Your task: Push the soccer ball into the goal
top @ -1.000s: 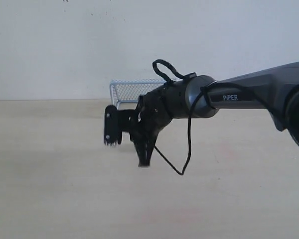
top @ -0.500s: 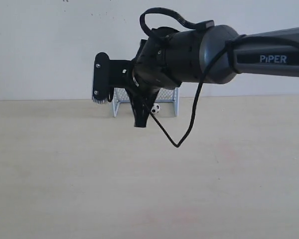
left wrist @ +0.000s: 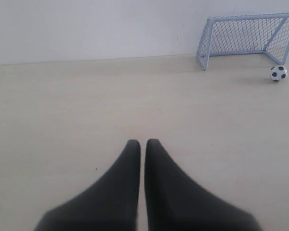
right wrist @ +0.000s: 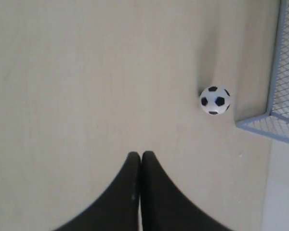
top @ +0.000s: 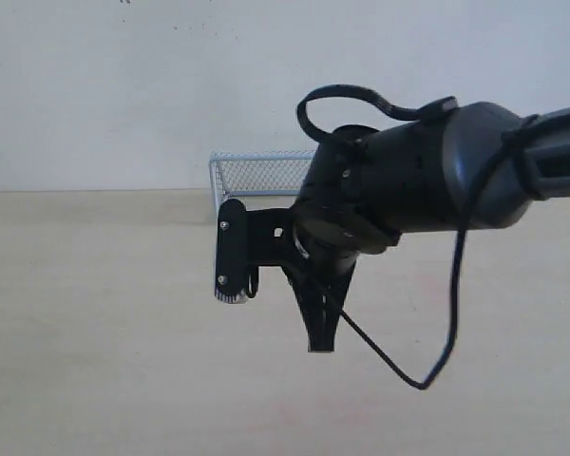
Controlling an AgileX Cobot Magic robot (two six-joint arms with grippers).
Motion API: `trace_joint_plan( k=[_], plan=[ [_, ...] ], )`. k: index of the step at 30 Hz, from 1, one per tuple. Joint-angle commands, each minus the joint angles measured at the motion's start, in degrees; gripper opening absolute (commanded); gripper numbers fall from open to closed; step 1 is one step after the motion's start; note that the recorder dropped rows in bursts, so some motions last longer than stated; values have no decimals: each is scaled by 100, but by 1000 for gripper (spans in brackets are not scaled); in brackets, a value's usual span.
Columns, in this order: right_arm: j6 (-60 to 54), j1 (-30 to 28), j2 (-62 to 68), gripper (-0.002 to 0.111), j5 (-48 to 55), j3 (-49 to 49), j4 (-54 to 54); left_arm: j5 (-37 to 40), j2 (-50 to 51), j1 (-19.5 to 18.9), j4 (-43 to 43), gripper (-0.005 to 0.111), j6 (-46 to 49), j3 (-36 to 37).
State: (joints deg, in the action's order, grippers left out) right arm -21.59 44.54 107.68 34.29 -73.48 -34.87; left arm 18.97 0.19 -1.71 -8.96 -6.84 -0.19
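The soccer ball (right wrist: pixel 215 100), tiny and white with black patches, lies on the pale wooden table just outside a front corner of the goal (right wrist: pixel 279 72), a light grey frame with mesh. In the left wrist view the ball (left wrist: pixel 278 73) sits beside the goal (left wrist: pixel 245 33), by one front post. My right gripper (right wrist: pixel 140 154) is shut and empty, a short way from the ball. In the exterior view the right gripper (top: pixel 321 347) points down in front of the goal (top: pixel 261 171) and hides the ball. My left gripper (left wrist: pixel 142 142) is shut, empty, far from both.
A plain white wall (top: pixel 123 95) stands right behind the goal. The right arm's thick dark forearm (top: pixel 456 180) and its loose black cable (top: pixel 427 380) cross the middle of the exterior view. Bare table (top: pixel 95 332) spreads to the left and front.
The right arm rose half a second ago, showing the ball at the goal's front, then dropped lower and nearer the camera. It now covers the ball in the exterior view.
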Motion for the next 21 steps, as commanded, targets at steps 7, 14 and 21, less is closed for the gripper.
trace_joint_plan(
  k=[7,14,21],
  plan=[
    [158,7,-1707,0,465,1430,1051,-79,-19,30,-6,4,19,19],
    [2159,7,-3205,0,2301,2221,1940,-79,-19,30,-6,4,19,19],
    [4141,7,-4271,0,3567,2455,2069,-79,-19,30,-6,4,19,19]
  ],
)
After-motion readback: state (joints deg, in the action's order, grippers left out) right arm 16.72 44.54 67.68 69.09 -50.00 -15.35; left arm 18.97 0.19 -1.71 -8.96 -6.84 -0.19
